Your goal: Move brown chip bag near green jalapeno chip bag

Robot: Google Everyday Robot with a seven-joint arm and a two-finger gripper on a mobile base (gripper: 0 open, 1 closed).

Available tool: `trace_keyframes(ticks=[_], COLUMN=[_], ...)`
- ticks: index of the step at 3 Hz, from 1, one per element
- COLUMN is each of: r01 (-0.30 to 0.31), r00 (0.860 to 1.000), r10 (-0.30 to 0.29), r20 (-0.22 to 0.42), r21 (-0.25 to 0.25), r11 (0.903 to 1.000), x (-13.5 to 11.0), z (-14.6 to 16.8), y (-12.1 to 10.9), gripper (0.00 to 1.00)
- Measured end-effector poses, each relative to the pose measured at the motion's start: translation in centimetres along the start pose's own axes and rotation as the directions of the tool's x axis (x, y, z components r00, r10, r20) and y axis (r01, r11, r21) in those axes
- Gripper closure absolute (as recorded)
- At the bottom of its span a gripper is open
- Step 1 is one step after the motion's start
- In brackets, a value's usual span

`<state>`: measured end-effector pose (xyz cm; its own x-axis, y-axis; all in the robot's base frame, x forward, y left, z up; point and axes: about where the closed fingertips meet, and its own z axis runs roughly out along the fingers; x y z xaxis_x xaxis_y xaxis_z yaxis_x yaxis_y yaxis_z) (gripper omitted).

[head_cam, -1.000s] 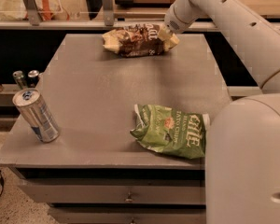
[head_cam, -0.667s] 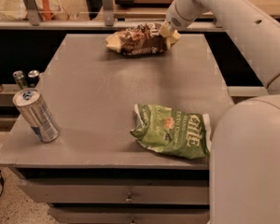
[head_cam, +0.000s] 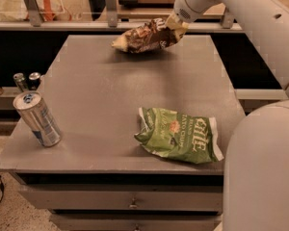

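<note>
The brown chip bag (head_cam: 143, 36) is dark brown and cream and hangs tilted above the far part of the grey table (head_cam: 101, 100), its left end lowest. My gripper (head_cam: 172, 29) is shut on the bag's right end and holds it off the surface. The green jalapeno chip bag (head_cam: 179, 134) lies flat and crumpled near the table's front right edge, well apart from the brown bag. My white arm runs from the gripper up and right, then down the right side of the view.
A silver and blue can (head_cam: 37, 119) stands tilted at the table's front left corner. Several small cans (head_cam: 27, 81) sit on a lower ledge to the left. A shelf with metal posts (head_cam: 110, 6) runs behind the table. A drawer (head_cam: 130, 203) is under the front edge.
The brown bag has been lifted off the far table surface and its right end raised; the gripper has risen with it. The green bag and the can have not moved.
</note>
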<state>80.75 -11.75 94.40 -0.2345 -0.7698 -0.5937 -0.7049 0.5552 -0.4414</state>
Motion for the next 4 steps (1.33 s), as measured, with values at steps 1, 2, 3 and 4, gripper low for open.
trace_keyframes(ticks=[1,2,3,4], r01=[0.02,0.038,0.058,0.072], r00=[0.999,0.997,0.993,0.989], r10=[-0.021,-0.041,-0.062,-0.075], r20=[0.038,0.071,0.101,0.126], r21=[0.027,0.044,0.036,0.025], r11=[0.9994,0.9983,0.9976,0.9971], x=[-1.6,-2.8,-3.6,-3.9], z=[-2.3,-5.0,-7.9,-11.5], y=[-1.0,-1.6,-1.2,-0.4], gripper=[1.0,1.0,1.0,1.0])
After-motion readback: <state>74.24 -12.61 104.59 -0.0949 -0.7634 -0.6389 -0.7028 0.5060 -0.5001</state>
